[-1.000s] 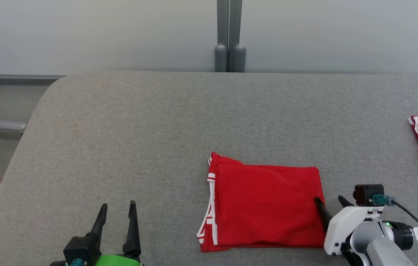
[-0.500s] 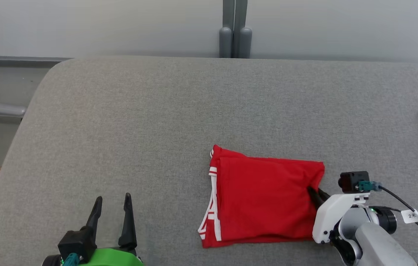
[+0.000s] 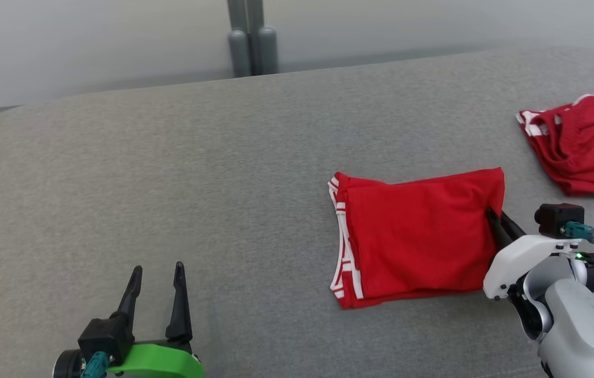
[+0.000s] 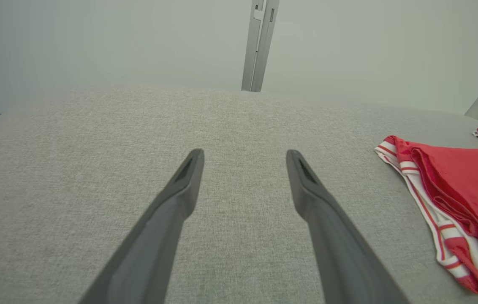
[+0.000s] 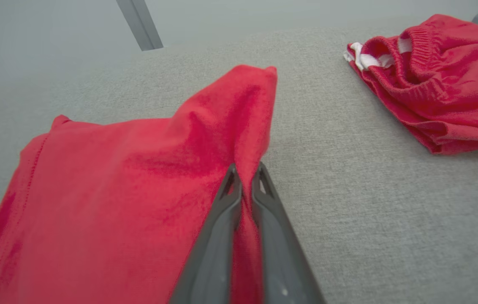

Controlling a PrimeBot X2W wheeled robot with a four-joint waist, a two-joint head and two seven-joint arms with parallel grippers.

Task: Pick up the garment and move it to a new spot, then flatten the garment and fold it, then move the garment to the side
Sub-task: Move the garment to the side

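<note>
Your right hand is pinching the right edge of the folded red garment. Its fingers are pressed together with cloth bunched between them, and that edge is lifted into a peak (clearest in the right wrist view). The garment lies right of centre on the grey tabletop, white-striped hem facing left. Your left hand hovers spread, well apart at lower left. A second red garment sits crumpled at far right.
</note>
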